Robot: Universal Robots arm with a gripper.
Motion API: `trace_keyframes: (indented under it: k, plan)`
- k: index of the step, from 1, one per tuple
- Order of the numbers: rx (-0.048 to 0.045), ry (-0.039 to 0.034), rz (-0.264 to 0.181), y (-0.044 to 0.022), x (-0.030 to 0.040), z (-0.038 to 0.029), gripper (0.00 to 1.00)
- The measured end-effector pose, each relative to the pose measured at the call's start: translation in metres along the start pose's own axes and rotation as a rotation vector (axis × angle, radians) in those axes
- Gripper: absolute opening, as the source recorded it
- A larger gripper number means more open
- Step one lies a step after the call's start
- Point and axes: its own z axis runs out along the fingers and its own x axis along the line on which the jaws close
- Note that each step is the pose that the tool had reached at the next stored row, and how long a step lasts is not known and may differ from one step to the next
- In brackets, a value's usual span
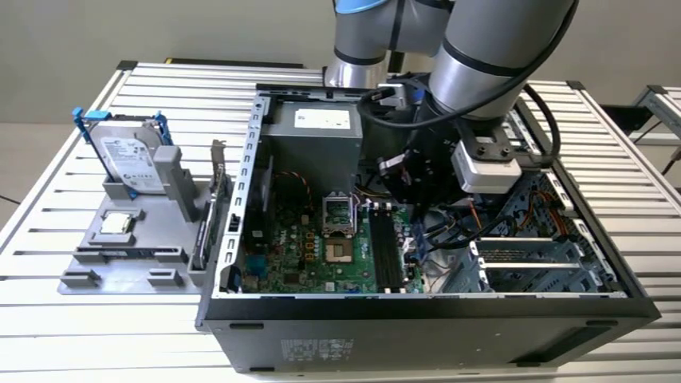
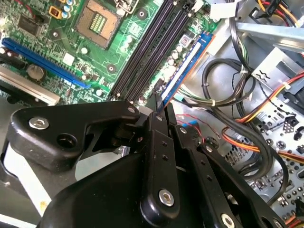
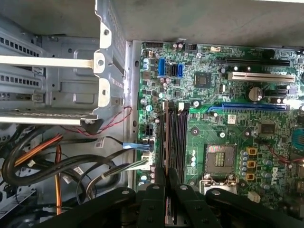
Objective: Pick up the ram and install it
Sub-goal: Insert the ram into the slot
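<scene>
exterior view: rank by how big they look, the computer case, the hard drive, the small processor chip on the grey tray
1. computer case, by far the largest.
2. hard drive, standing upright in the grey tray.
3. processor chip, smallest, lying flat on the tray.
The drive and chip sit about equally far from the camera, so that order is safe.

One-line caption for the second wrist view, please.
Gripper shut on the ram, holding the slim bluish stick alongside the black slots of the green motherboard.
</scene>
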Motion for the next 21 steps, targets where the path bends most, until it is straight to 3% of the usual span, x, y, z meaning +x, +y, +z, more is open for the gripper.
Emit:
trace_keyframes:
  k: [11, 21]
  plan:
    - [-0.0005, -0.0001, 0.012, -0.0027, 0.0001, 0.0074, 0.00]
    - [-0.0010, -0.0001, 0.012, -0.0029, 0.0001, 0.0083, 0.00]
